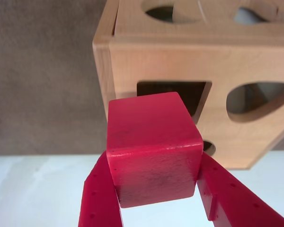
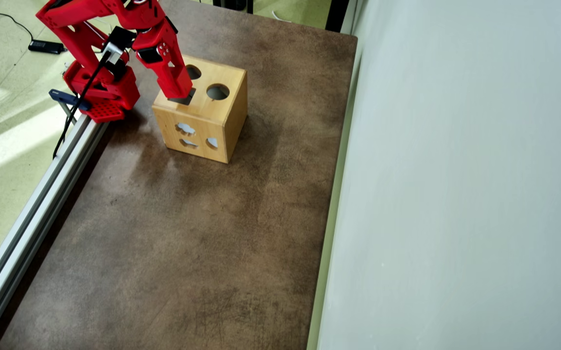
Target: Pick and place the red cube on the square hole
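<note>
in the wrist view, the red cube (image 1: 154,149) is held tight between the two red fingers (image 1: 102,198) of the end effector (image 1: 156,201). the cube is seen just in front of the square hole (image 1: 191,92), a dark cutout in the wooden box (image 1: 180,61). a rounded hole (image 1: 260,99) is cut to the right of it.

in the overhead view, the end effector (image 2: 179,95) is seen above the near left part of the box top (image 2: 202,104), over the square hole (image 2: 187,98). the cube is hidden here. the box is set on the brown surface (image 2: 188,233), far left.
</note>
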Robot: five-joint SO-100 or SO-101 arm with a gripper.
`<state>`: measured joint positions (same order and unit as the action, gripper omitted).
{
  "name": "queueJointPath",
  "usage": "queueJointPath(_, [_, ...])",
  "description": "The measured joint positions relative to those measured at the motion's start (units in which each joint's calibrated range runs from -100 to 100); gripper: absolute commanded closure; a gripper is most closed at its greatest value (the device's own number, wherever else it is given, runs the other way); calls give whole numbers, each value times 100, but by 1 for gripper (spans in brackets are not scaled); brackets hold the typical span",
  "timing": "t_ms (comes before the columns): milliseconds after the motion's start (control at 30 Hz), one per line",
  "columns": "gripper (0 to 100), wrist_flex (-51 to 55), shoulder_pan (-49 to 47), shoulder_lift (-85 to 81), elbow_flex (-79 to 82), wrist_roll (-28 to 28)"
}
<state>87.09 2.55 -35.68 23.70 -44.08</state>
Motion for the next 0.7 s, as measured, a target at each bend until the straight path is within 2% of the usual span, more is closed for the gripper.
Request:
queueJointPath(233, [98,-73,-7,-144,379,0])
queueJointPath(700, [98,-242,-7,-68,0,0])
